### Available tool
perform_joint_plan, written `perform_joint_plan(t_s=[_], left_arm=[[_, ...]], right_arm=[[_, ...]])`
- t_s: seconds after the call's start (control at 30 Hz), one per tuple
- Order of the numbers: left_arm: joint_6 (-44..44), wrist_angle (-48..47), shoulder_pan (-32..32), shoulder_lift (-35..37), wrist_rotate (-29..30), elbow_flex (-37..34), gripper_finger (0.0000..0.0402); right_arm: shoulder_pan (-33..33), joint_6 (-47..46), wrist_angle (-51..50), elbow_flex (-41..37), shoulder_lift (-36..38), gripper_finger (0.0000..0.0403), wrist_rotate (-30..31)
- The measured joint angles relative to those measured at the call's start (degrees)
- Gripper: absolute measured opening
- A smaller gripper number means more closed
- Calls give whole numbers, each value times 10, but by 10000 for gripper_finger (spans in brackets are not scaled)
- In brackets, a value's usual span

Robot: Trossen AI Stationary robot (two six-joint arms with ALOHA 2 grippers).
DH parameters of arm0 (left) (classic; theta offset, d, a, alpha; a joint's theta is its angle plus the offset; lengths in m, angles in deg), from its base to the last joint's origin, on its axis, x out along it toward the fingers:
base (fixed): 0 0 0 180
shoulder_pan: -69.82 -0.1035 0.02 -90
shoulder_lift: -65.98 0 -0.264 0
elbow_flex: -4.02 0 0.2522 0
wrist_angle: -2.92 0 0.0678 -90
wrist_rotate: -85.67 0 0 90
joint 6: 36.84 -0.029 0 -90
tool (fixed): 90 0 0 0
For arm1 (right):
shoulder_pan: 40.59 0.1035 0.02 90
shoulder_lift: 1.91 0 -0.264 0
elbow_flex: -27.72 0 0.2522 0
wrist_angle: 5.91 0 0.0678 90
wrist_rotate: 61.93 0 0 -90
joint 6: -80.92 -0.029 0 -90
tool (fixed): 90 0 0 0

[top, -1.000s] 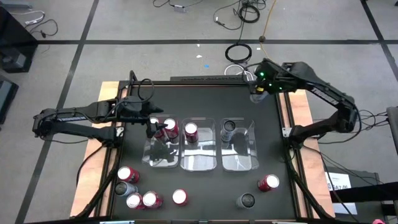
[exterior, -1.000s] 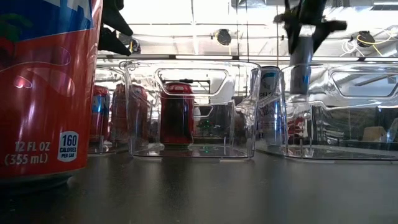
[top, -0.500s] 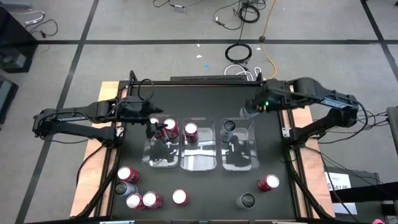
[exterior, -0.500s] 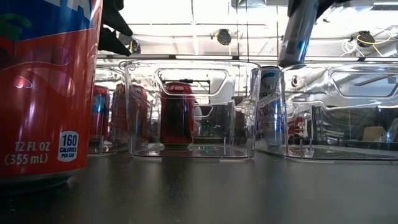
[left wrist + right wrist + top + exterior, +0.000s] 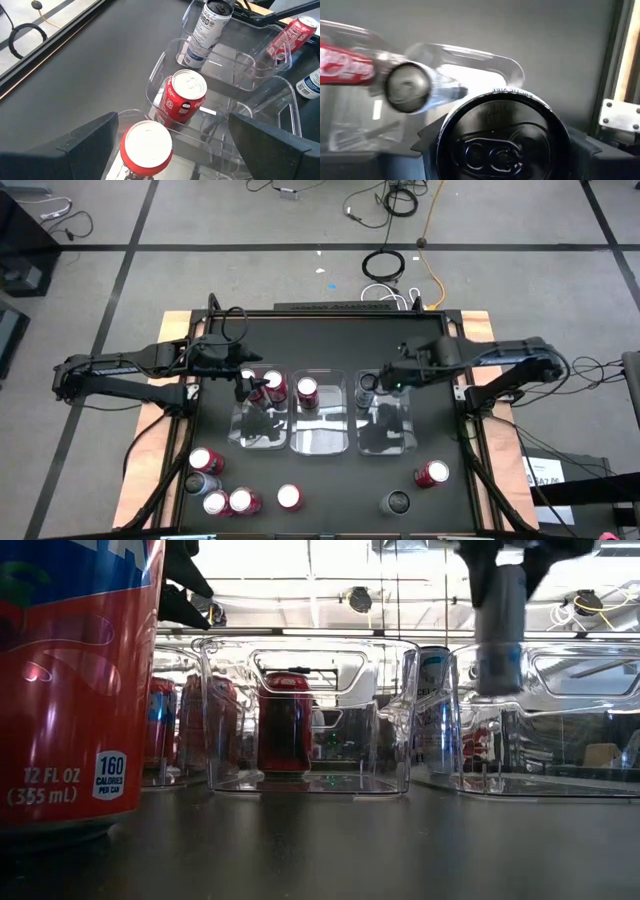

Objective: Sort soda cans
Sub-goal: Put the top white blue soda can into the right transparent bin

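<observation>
Item: our right gripper (image 5: 500,580) grips a grey can (image 5: 499,635) above the right bin (image 5: 385,420); our left gripper (image 5: 250,387) open over the left bin (image 5: 240,430).

Three clear bins (image 5: 322,438) side by side mid-frame. Eight red cans (image 5: 307,389): three inside bins, five lower down on the bench (image 5: 330,340). Four grey cans (image 5: 397,502): one binned, one aloft over the right bin, two lower down.
</observation>
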State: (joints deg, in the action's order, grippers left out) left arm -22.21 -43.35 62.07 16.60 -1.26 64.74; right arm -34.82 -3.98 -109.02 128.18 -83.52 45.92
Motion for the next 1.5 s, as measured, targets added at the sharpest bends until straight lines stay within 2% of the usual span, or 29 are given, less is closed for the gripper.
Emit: perform_joint_plan(t_s=[0.1,0.3,0.47,0.73,1.5], left_arm=[[0,0,0,0,0,0,385],[0,0,0,0,0,0,385],[0,0,0,0,0,0,385],[0,1,0,0,1,0,385],[0,1,0,0,2,0,385]], right_arm=[[9,-25,35,-53,13,250,0],[10,-29,169,-160,37,261,-2],[-3,-24,229,-211,38,264,-2],[-22,-14,236,-240,37,265,-1],[-34,31,245,-241,36,265,-13]])
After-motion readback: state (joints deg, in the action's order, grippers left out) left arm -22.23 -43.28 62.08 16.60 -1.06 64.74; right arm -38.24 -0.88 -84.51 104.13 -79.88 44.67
